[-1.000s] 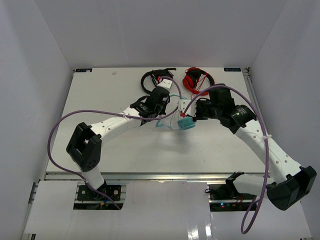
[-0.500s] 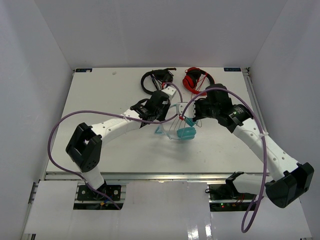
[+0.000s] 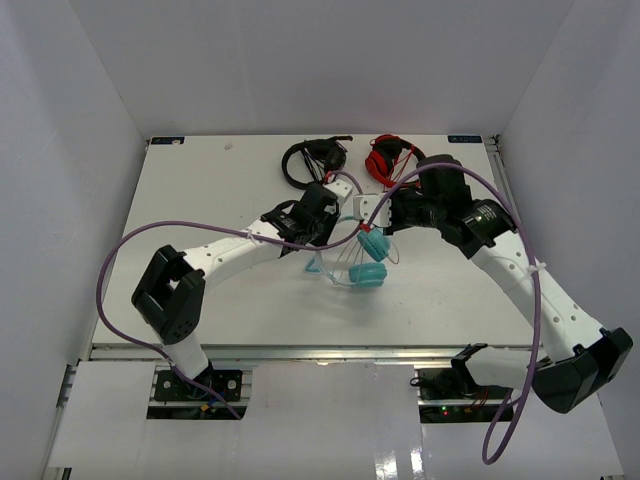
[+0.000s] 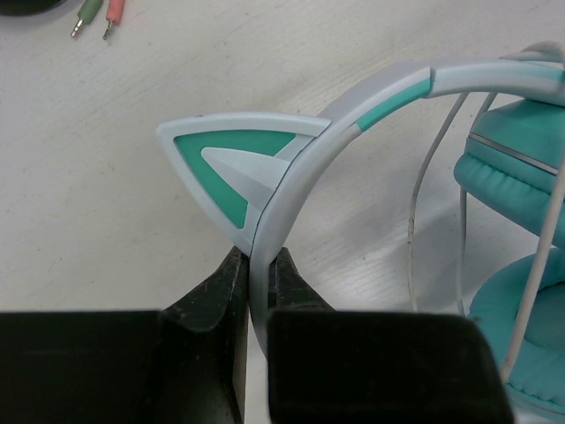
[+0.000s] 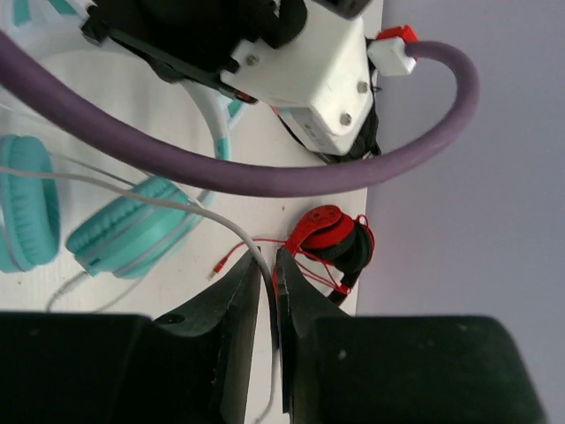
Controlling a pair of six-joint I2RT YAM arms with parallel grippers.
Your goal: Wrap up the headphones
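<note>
The teal headphones (image 3: pixel 371 260) sit mid-table, ear cups side by side, pale headband arching left. My left gripper (image 3: pixel 322 212) is shut on the headband; in the left wrist view the gripper (image 4: pixel 257 265) pinches the band (image 4: pixel 291 181) just below a cat-ear point (image 4: pixel 231 163), with the ear cups (image 4: pixel 516 172) at right. My right gripper (image 3: pixel 372 208) is shut on the thin white cable; in the right wrist view the gripper (image 5: pixel 267 265) clamps the cable (image 5: pixel 168 203), which runs left over the ear cups (image 5: pixel 124 234).
Black headphones (image 3: pixel 312 160) and red headphones (image 3: pixel 390 155) lie at the table's far edge; the red pair (image 5: pixel 335 243) and its cord show just beyond my right fingertips. Green and pink plugs (image 4: pixel 97 18) lie near the black pair. White walls enclose the table.
</note>
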